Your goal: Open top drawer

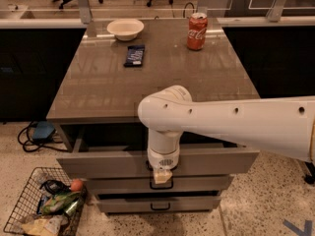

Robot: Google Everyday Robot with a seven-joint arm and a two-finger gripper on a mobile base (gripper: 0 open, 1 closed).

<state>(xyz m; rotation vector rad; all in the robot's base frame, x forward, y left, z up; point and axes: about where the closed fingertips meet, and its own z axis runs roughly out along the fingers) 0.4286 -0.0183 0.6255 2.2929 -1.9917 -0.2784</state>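
The top drawer (98, 163) is the widest grey front under the table (162, 77). It stands pulled out a little, with a dark gap behind its front. My white arm reaches in from the right and bends down over the drawer's front. My gripper (162, 173) is at the middle of that front, right over the drawer's black handle (147, 165), and hides most of it.
Two narrower grey drawers (197, 183) with black handles (161, 206) sit below. On the table are a white bowl (125, 29), a dark snack bar (134, 55) and a red cola can (197, 31). A wire basket (44, 205) of items stands on the floor at the left.
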